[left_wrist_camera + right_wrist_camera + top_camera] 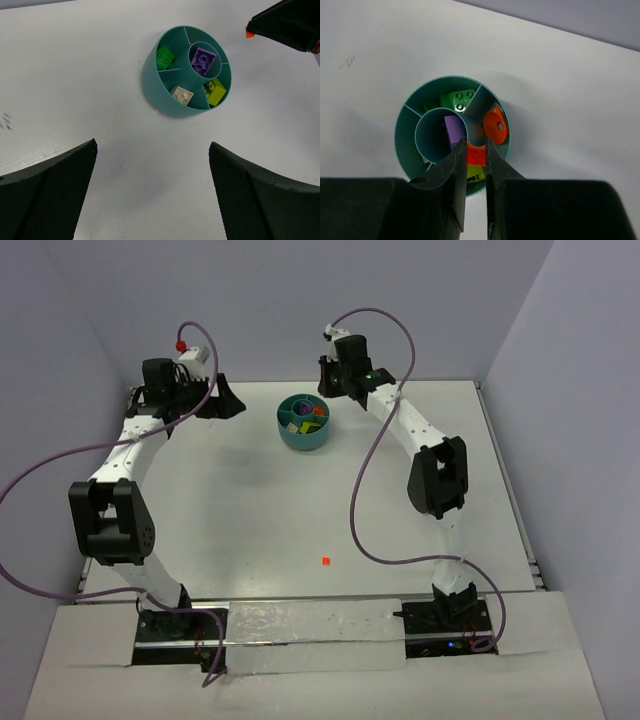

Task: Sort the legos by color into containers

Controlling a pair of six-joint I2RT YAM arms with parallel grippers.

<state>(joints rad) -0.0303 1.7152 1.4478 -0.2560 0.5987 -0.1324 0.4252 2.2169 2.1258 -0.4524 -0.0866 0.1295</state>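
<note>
Right wrist, round teal bowl [401, 137], orange-red brick [476, 156] in end effector [476, 146]

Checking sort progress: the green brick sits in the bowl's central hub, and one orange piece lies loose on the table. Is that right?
Not quite. The left wrist view shows that the brick in the central hub of the teal bowl is the purple brick. The green brick lies in an outer wedge. One orange piece does lie loose on the table.
</note>
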